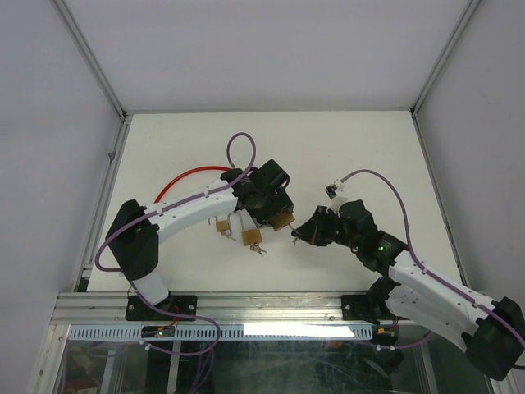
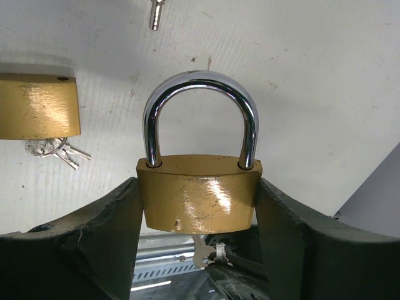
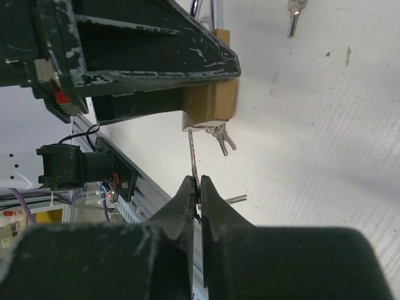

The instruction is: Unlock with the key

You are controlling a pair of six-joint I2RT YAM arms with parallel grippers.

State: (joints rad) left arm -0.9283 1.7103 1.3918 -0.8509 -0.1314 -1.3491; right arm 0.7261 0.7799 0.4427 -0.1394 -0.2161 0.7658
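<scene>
L claw (image 2: 199, 212) clamps padlock (image 2: 199, 200) from both sides, mid table between arms: scratched brass body, shiny chrome U shackle (image 2: 200, 84) w/ both legs seated. R claw (image 3: 198, 184) pressed together, pinching thin flat key (image 3: 191, 153) that runs up to lock's underside. Spare keys (image 3: 222, 137) dangle there. 2nd brass lock (image 2: 37, 106) lies just left on grainy white table (image 2: 312, 75).
</scene>
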